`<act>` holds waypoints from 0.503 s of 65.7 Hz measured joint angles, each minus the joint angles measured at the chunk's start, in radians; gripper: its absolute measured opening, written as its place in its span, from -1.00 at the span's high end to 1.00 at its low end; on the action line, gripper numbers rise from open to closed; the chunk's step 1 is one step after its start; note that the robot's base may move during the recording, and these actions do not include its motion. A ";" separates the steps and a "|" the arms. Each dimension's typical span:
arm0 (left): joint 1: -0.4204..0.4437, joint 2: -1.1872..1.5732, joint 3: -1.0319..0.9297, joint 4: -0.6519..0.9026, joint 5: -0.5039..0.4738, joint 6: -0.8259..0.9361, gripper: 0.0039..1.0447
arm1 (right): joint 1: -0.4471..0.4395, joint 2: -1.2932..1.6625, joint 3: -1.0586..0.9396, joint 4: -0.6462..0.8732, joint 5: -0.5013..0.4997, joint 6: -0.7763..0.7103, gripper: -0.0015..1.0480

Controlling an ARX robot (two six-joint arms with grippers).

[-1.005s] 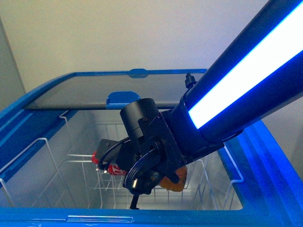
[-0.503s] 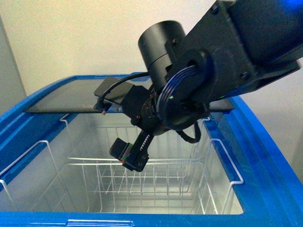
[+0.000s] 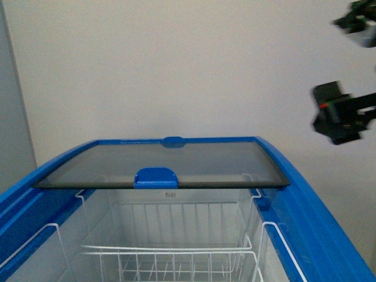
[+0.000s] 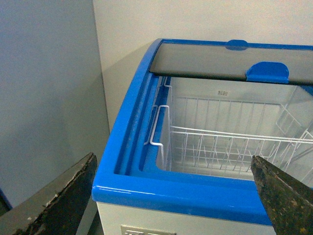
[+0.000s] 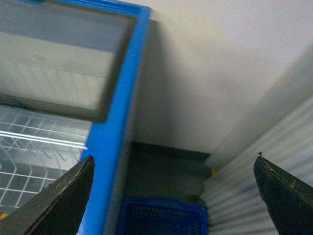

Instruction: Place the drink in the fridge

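Note:
The fridge (image 3: 305, 194) is a white chest with a blue rim. Its glass lid (image 3: 164, 161) is slid to the back, so the white wire basket (image 3: 170, 255) lies uncovered. The drink does not show in any view. My right gripper (image 5: 173, 196) is open and empty, high up beyond the fridge's right rim (image 5: 110, 147); one dark finger (image 3: 335, 114) shows at the front view's right edge. My left gripper (image 4: 171, 196) is open and empty, in front of the fridge's near left corner (image 4: 127, 183).
A blue plastic crate (image 5: 161, 215) stands on the floor by the fridge's right side, next to a ribbed grey surface (image 5: 264, 147). A pale wall (image 3: 176, 70) rises behind the fridge, and a grey wall (image 4: 44, 98) runs along its left.
My right arm lifted out of the fridge and swung up to the right. It held the drink inside the basket a second ago and is now empty. The fridge sits lower in the front view.

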 joint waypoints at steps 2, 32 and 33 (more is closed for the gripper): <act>0.000 0.000 0.000 0.000 0.000 0.000 -0.85 | -0.048 -0.081 -0.060 -0.021 -0.003 0.015 -0.86; 0.000 0.000 0.000 0.000 0.000 0.000 -0.85 | -0.268 -0.795 -0.640 0.193 -0.330 0.119 0.09; 0.000 0.000 0.000 0.000 0.000 0.000 -0.85 | -0.265 -0.798 -0.650 0.194 -0.327 0.119 0.12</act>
